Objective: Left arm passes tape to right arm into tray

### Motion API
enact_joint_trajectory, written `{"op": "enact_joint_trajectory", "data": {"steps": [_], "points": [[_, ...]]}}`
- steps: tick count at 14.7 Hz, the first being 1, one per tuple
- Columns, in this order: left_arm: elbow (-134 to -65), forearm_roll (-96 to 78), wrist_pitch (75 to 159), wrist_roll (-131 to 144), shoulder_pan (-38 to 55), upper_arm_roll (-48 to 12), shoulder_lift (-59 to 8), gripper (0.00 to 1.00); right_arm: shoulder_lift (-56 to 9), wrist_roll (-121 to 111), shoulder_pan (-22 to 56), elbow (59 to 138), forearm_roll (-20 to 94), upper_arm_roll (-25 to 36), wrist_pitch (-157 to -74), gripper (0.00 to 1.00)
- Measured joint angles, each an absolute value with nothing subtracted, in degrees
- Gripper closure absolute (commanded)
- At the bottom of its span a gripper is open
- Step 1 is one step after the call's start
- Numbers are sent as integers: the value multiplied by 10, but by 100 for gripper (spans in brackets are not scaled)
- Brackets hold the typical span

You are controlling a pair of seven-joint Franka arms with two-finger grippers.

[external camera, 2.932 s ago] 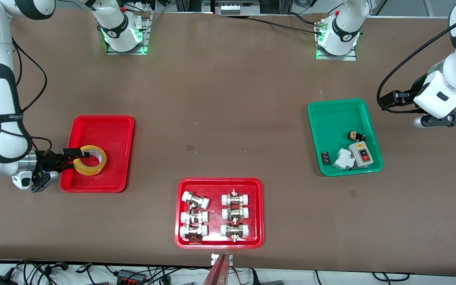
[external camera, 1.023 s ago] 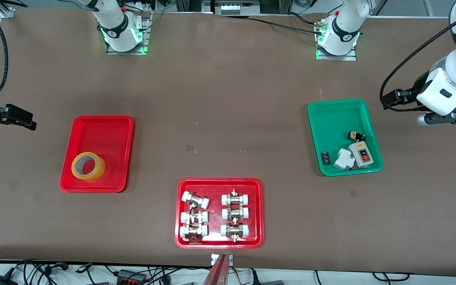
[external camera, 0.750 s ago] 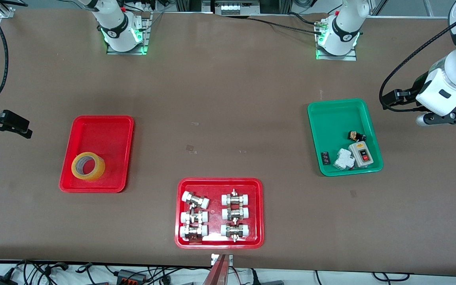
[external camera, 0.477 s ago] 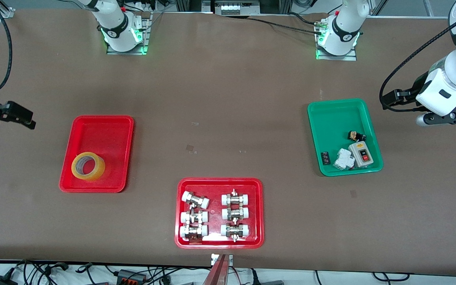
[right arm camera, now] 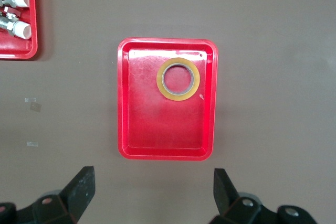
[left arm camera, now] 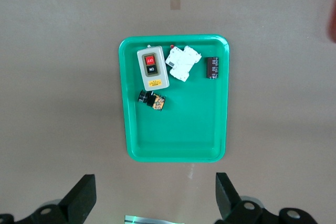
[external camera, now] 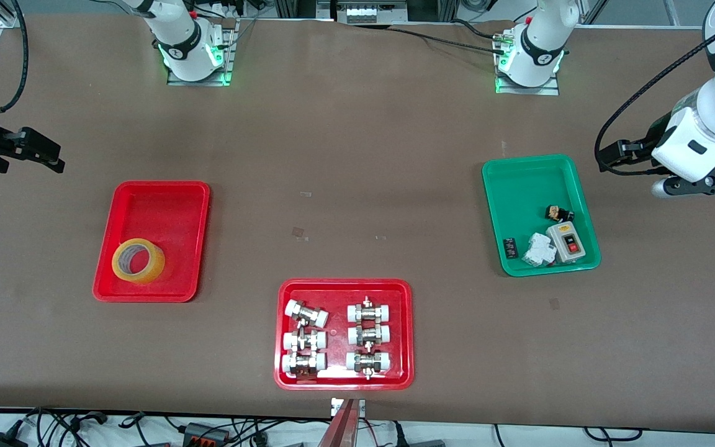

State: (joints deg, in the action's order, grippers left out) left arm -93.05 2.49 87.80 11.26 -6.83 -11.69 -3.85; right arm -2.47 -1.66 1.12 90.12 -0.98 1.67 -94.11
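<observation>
The yellow tape [external camera: 139,261] lies flat in the plain red tray [external camera: 159,208], in the tray's corner nearest the front camera and the right arm's end. My right gripper [external camera: 52,156] is open and empty, up in the air over the bare table beside that tray. In the right wrist view the gripper [right arm camera: 155,195] looks down on the tape [right arm camera: 180,79] and the tray [right arm camera: 157,129]. My left gripper [external camera: 609,158] is open and empty, in the air beside the green tray at the left arm's end; it also shows in the left wrist view [left arm camera: 156,198].
A green tray [external camera: 522,186] holds a switch box [external camera: 565,239] and small electrical parts; it also shows in the left wrist view [left arm camera: 178,135]. A red tray [external camera: 343,283] with several pipe fittings sits near the table's front edge.
My right gripper let go of the tape in the red tray, rose and drew back from it. Over the last second it drifted farther from the front camera. The left arm barely moved.
</observation>
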Motion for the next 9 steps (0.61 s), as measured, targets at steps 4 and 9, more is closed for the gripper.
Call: {"op": "enact_joint_trajectory", "data": {"steps": [4, 9], "points": [[-931, 25, 878, 113, -68, -117, -38, 0, -21, -16, 12, 901, -10, 16, -926, 0], [-931, 25, 878, 113, -68, -117, -38, 0, -19, -16, 12, 905, -9, 16, -926, 0]]}}
